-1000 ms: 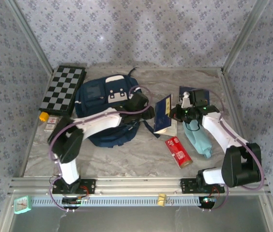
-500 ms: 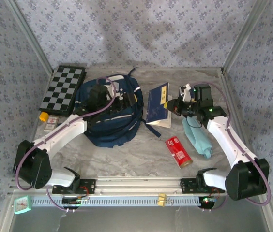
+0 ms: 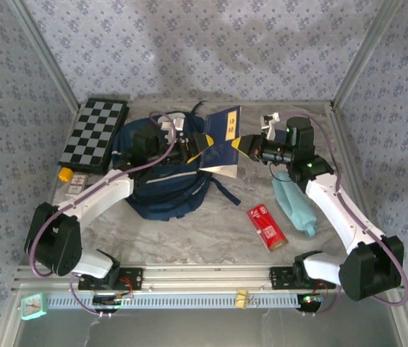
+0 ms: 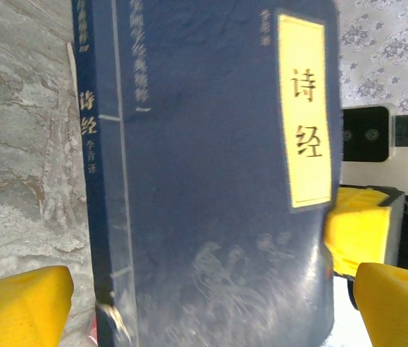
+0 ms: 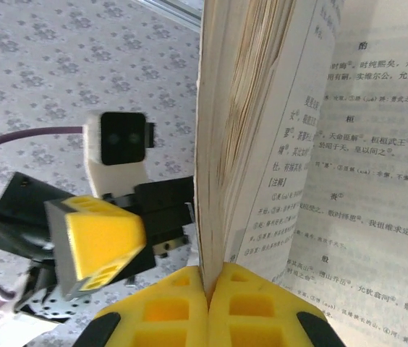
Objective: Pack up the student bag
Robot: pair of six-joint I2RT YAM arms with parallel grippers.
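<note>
The navy student bag [image 3: 162, 189] lies at the centre left of the table, its white patches toward the far side. A navy book with a yellow title label [image 3: 221, 137] hangs above the bag's right upper edge. My right gripper [image 3: 244, 147] is shut on the book's right edge, its yellow pads [image 5: 168, 311] pinching cover and pages [image 5: 222, 137]. My left gripper [image 3: 192, 142] stands open over the bag's top, facing the book's cover [image 4: 204, 181]. Its yellow fingers [image 4: 16, 303] sit wide apart on either side of that cover.
A checkerboard [image 3: 94, 134] lies at the far left, with a yellow cap [image 3: 64, 173] and a small card box [image 3: 78, 182] beside it. A teal pouch [image 3: 296, 206] and a red packet [image 3: 267, 226] lie right of the bag, under my right arm.
My right gripper has carried the book up and to the left, from the table's middle to the bag's top. My left arm has drawn back to the left and its gripper now faces the book.
</note>
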